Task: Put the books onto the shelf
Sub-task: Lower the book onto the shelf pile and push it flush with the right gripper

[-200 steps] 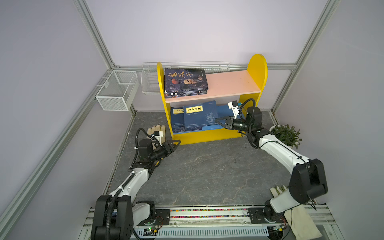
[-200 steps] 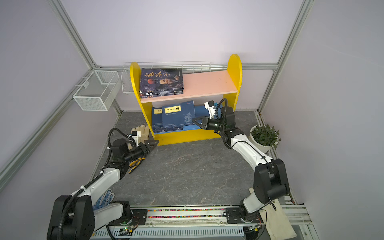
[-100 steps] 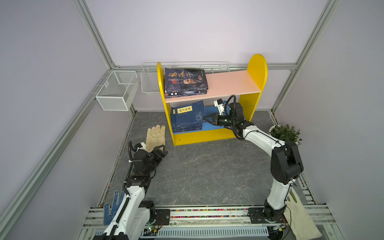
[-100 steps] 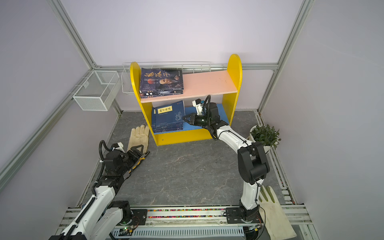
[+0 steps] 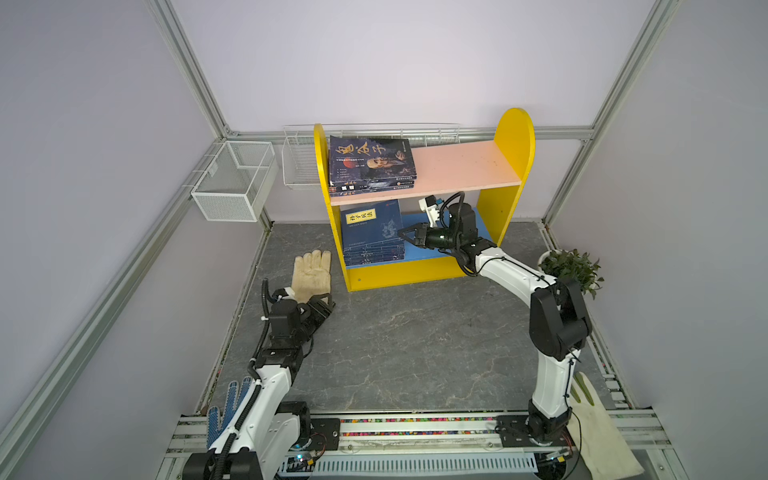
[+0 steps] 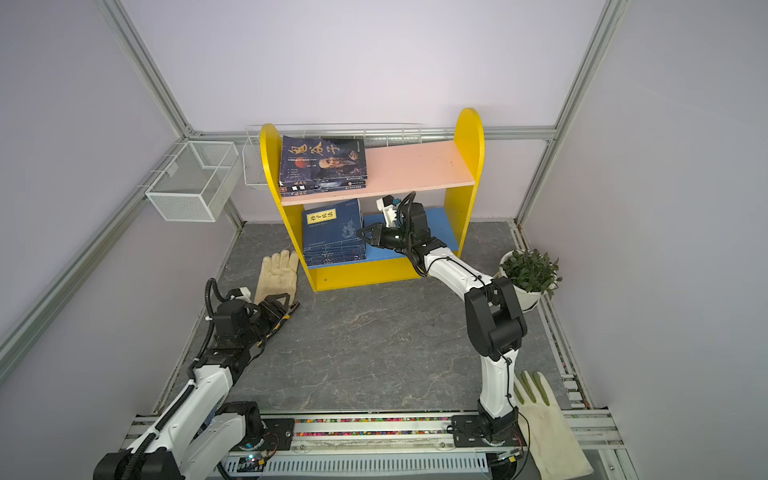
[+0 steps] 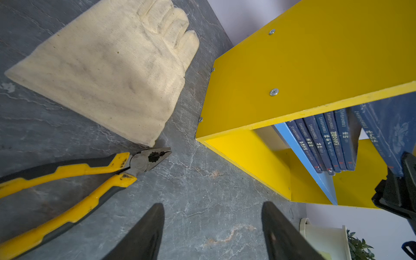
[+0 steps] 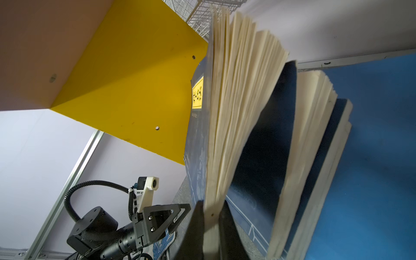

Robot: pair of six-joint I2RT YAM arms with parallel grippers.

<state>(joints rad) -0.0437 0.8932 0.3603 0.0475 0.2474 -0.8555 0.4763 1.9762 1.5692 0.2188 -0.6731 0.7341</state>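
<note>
Where the right gripper (image 8: 211, 208) reaches in under the pink upper board (image 5: 457, 166), its jaws are pressed together on the cream leaf edge of a thin navy book with a yellow title label (image 5: 370, 224), close to the spine corner. Book sits at the left end of the blue lower board (image 6: 446, 228) of the small yellow-sided wooden shelf (image 5: 513, 137), atop a flat stack of like navy books (image 5: 374, 254). Gripped end raised, cover tipped toward the left yellow side, leaves fanned loose in the right wrist view. Risk: the pinch takes the book's whole thickness but only near one corner, so the block could flop open, crease or tear. Released at this tilt, it could land skewed or slide off the stack's front. Wrist camera rides close under the pink board, so a knock is possible. Long axis judged side to side, parallel to the board's front edge, with the spine toward the open front and the label along the back. Left gripper (image 7: 212, 203) spread and empty over the grey stone-patterned worktop (image 5: 415, 332) toward its left edge, beside yellow-handled pliers (image 7: 90, 171) and a cream cloth glove (image 7: 108, 67).
</note>
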